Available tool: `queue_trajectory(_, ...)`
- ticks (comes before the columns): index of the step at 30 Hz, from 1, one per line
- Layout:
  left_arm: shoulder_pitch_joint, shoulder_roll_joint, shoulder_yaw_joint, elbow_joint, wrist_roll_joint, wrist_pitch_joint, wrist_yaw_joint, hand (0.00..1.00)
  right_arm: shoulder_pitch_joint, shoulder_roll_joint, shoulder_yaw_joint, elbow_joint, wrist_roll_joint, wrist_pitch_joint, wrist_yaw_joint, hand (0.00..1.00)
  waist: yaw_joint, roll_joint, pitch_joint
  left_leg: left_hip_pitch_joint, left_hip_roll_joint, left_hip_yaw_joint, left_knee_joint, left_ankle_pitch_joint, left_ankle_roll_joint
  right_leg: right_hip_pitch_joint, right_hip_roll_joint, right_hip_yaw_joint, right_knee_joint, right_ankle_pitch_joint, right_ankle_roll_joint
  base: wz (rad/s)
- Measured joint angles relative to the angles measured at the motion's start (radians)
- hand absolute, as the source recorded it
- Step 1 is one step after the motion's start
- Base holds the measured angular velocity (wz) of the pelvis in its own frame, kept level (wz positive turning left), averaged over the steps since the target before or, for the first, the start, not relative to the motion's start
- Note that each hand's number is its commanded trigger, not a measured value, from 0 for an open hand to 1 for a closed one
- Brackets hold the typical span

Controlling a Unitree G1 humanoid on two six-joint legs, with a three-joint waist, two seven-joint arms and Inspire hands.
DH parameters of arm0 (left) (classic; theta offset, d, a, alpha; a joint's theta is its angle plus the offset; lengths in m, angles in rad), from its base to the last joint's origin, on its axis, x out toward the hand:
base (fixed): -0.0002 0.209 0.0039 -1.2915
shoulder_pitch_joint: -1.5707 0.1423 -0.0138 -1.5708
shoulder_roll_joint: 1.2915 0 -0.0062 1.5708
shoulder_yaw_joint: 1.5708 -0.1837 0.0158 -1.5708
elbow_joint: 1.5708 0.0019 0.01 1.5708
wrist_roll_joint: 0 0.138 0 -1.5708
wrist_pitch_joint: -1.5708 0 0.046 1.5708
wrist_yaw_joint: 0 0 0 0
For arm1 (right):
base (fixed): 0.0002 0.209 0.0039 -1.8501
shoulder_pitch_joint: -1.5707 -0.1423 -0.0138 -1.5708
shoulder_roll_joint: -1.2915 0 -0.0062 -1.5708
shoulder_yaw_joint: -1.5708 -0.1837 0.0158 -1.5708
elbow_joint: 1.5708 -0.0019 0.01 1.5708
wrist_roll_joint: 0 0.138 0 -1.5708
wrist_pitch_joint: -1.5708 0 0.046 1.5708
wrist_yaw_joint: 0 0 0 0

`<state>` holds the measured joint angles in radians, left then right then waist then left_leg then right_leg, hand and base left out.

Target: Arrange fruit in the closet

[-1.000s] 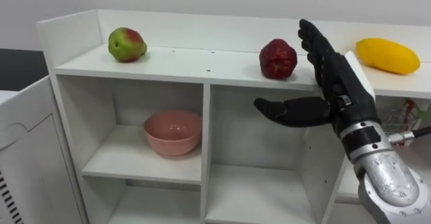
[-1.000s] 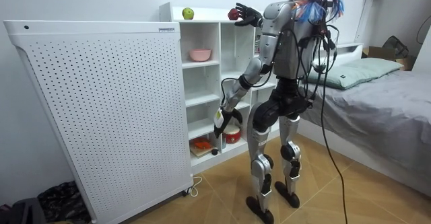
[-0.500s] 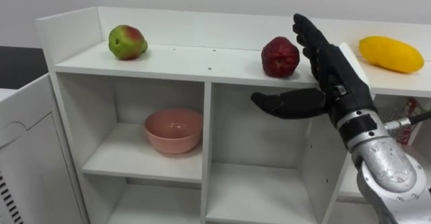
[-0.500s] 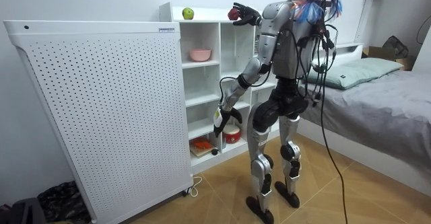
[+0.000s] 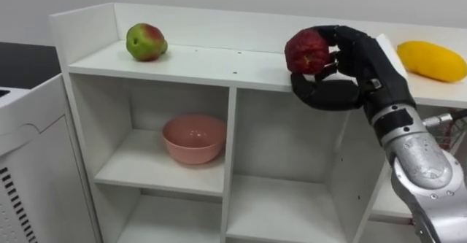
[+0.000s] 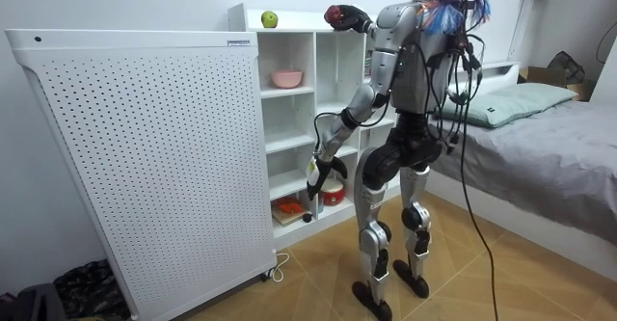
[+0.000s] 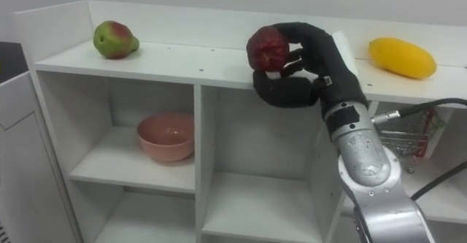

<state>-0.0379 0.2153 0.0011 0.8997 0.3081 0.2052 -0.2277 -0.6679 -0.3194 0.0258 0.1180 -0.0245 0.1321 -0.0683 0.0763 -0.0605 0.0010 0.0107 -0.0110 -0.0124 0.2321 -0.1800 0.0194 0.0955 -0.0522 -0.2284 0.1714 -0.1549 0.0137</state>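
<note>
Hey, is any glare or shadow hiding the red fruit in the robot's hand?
Left eye view: no, the light is soft and even, and the red fruit shows plainly in the curled right hand. Right eye view: the same; the pink bowl sits in a mildly shaded compartment. Room view: no glare on the closet.

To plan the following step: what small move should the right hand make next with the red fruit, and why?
Probably lift the red fruit slightly clear of the top board: the right hand curls round it at the board's front edge, thumb underneath.
</note>
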Motion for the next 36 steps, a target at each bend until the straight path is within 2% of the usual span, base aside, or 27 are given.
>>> queue_trajectory(9, -0.021, 0.002, 0.0, 0.0, -0.002, 0.004, 0.002, 0.0, -0.007, -0.002, -0.004, 0.005, 0.002, -0.001, -0.016, 1.0, 0.01, -0.005, -0.0002, 0.0, 0.0, -0.003, 0.0, -0.002, 0.002, 0.001, -0.001, -0.008, 0.0, 0.0, 0.0, 0.03)
queue_trajectory(18, -0.023, 0.003, -0.003, 0.002, -0.005, 0.009, 0.002, 0.0, 0.002, -0.001, 0.032, -0.04, 0.018, 0.022, 0.023, 1.0, 0.003, -0.002, -0.0012, 0.001, 0.0, 0.003, 0.005, -0.003, 0.002, 0.001, -0.002, -0.015, 0.001, 0.0, 0.0, -0.02)
queue_trajectory(21, -0.023, 0.002, -0.005, 0.004, -0.02, 0.004, 0.004, 0.0, 0.043, 0.002, 0.049, -0.111, 0.01, 0.022, 0.054, 1.0, -0.003, 0.007, 0.0002, 0.001, 0.0, 0.005, 0.004, -0.003, 0.002, 0.001, -0.003, -0.014, 0.001, 0.0, 0.0, 0.0)
queue_trajectory(26, -0.02, -0.005, -0.009, 0.043, -0.024, -0.01, 0.004, 0.0, 0.141, 0.004, 0.08, -0.222, 0.024, 0.021, 0.115, 1.0, -0.005, 0.041, -0.0046, 0.002, 0.0, 0.01, 0.001, -0.004, 0.004, 0.002, -0.004, -0.005, 0.003, 0.0, -0.001, -0.03)
queue_trajectory(29, -0.006, -0.005, -0.009, 0.043, -0.022, -0.024, 0.008, 0.0, 0.186, 0.006, 0.085, -0.253, 0.034, 0.021, 0.138, 1.0, -0.006, 0.057, -0.0022, 0.01, 0.002, 0.022, -0.001, -0.004, 0.004, -0.001, -0.002, 0.006, 0.004, 0.0, -0.001, -0.1)
queue_trajectory(33, 0.001, -0.005, -0.009, 0.044, -0.022, -0.045, 0.02, 0.0, 0.219, 0.01, 0.09, -0.29, 0.037, 0.021, 0.138, 1.0, -0.002, 0.063, -0.0041, 0.011, 0.005, 0.036, -0.009, -0.002, 0.002, -0.013, 0.0, 0.025, 0.015, 0.0, -0.001, -0.16)
queue_trajectory(36, 0.009, -0.005, -0.01, 0.044, -0.023, -0.062, 0.022, 0.0, 0.245, 0.017, 0.098, -0.324, 0.046, 0.009, 0.138, 1.0, -0.012, 0.061, -0.005, 0.013, 0.005, 0.043, -0.011, -0.002, 0.003, -0.013, 0.0, 0.036, 0.014, 0.0, 0.0, -0.04)
